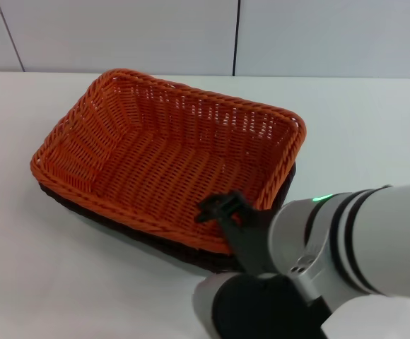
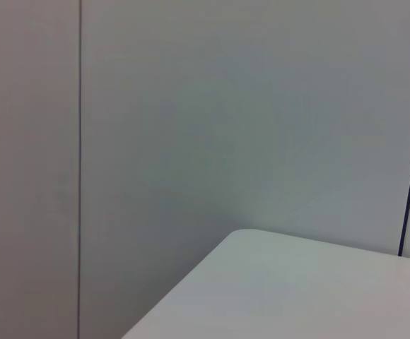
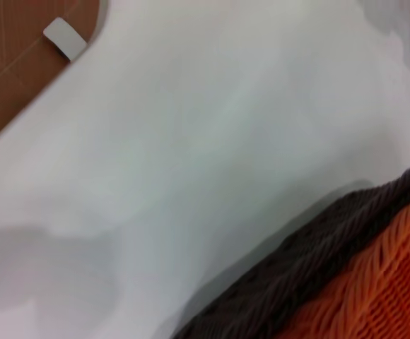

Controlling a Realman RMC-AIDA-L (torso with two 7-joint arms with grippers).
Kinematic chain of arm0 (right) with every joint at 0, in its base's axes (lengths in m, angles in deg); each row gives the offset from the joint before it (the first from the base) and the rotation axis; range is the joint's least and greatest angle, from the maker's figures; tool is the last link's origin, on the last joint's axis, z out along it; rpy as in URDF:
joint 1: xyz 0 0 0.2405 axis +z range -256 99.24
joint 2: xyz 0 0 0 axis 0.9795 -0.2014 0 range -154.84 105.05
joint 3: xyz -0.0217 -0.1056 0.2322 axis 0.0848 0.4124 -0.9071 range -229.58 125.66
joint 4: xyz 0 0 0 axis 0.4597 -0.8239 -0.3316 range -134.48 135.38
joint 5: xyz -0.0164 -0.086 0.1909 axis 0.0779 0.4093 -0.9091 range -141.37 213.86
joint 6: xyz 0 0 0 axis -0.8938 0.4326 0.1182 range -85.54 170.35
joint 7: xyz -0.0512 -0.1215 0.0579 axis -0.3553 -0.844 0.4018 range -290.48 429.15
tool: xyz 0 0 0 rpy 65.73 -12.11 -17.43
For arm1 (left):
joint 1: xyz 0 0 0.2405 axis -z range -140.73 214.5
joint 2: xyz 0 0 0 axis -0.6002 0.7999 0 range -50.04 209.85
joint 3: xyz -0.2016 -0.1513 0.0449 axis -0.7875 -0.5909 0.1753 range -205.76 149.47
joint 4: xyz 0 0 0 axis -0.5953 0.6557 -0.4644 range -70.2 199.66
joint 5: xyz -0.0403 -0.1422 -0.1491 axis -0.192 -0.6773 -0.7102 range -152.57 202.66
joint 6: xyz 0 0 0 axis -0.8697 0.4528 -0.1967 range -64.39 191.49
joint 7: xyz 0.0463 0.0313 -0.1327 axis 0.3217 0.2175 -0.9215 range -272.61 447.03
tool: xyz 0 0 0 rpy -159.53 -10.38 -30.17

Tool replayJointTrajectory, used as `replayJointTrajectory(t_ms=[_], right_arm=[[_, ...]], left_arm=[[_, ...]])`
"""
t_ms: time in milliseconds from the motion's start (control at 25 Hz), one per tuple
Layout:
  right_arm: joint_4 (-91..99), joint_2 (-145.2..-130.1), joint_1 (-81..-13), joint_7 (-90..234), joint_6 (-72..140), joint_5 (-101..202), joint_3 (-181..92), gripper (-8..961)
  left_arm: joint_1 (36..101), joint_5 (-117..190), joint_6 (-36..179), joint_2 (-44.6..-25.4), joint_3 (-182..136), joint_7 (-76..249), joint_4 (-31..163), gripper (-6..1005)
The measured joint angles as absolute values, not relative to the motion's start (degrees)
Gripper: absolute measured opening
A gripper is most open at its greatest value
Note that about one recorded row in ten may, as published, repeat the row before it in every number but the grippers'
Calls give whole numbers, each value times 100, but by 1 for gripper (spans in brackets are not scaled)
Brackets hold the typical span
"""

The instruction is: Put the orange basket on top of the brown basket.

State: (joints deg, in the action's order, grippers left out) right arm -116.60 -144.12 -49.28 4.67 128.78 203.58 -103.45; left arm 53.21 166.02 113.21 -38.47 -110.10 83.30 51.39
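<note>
Orange basket (image 1: 170,152) sits nested in the brown basket (image 1: 191,251) on the tabletop (image 1: 42,282). Right claw (image 1: 223,212) hovers at its near rim; it is open and grips nothing. Only the right wrist view shows the brown rim's (image 3: 318,254) weave closely.

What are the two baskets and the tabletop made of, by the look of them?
Orange basket: woven wicker-style strands, probably plastic given the uniform bright colour, with a braided rim. Brown basket, nested underneath: same weave, matte dark brown. Table: smooth white surface, likely laminate.
</note>
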Motion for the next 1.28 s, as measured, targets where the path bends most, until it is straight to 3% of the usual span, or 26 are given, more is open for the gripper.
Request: replayJointTrajectory(t_ms=[760,960,1280], right_arm=[[-11573,-14435,-4914,1077,11485,20338,-10099,731],[-11511,-14411,-5121,1184,11012,20342,-9875,731],[-11180,-14398,-5773,1521,8889,20356,-11711,731]], left_arm=[[5362,16592,11289,-3839,-11161,8310,5207,798],[5367,16592,11327,-3832,-11164,8310,5193,798],[5335,16620,11398,-3831,-11164,8324,5147,798]])
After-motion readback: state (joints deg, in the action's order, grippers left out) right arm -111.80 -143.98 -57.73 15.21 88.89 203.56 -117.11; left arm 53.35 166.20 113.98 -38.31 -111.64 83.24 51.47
